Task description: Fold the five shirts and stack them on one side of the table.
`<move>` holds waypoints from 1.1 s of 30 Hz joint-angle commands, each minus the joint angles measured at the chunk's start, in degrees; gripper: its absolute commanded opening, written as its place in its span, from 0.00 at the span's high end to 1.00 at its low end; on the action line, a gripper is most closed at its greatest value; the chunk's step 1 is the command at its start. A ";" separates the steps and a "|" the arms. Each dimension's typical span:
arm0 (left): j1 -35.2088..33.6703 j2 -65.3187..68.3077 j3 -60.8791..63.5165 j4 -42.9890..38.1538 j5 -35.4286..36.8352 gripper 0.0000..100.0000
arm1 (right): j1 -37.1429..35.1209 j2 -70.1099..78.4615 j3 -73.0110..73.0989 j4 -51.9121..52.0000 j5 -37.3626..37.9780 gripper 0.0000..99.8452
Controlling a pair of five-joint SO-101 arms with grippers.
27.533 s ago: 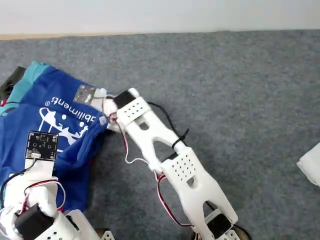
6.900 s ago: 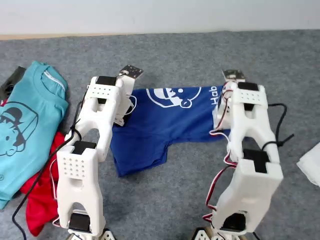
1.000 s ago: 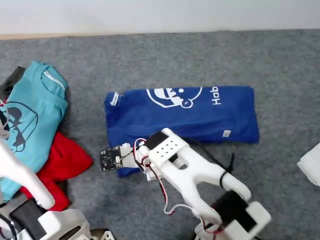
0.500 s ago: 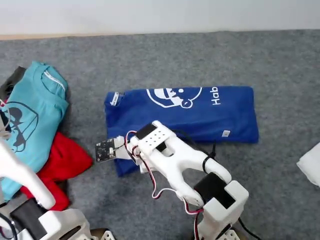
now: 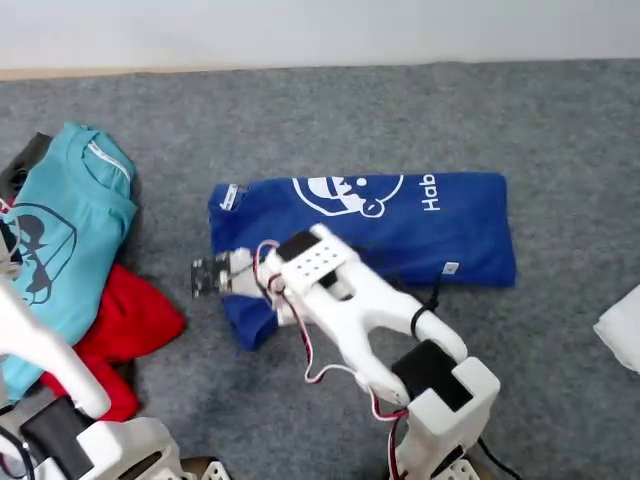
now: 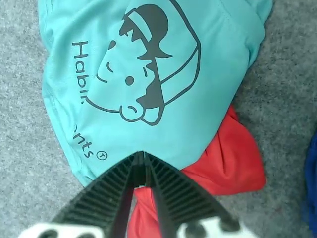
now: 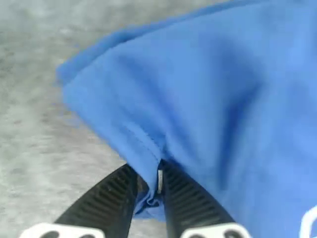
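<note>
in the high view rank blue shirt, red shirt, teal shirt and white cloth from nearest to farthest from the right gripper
1. blue shirt, mid-table, its left corner pinched in the right gripper.
2. red shirt, left of that corner.
3. teal shirt, far left, lying partly over the red one.
4. white cloth, at the right edge.

Hidden under the right arm (image 5: 370, 310) in the high view: the near left part of the blue shirt (image 5: 420, 230), and the tips of the right tool (image 7: 148, 174). Buried mostly beneath the teal shirt (image 5: 60, 230): the red shirt (image 5: 135, 320). Cut by the left edge there: the teal shirt and a dark scrap (image 5: 22, 160), too little to name. Cut by the right edge: a white thing (image 5: 622, 325); cannot tell what. Blurred in the right wrist view: the blue cloth's folds.
</note>
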 commanded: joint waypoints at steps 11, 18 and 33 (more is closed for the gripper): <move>0.00 -2.55 -0.22 -1.93 0.26 1.00 | 2.77 -0.22 -8.18 -4.53 -5.71 0.99; -0.18 -2.55 -0.13 -1.76 0.26 1.00 | 2.33 -0.84 -13.63 1.27 -9.58 0.99; -0.18 -2.55 0.75 -2.02 0.26 1.00 | -3.82 -0.92 -19.25 19.91 -9.41 0.99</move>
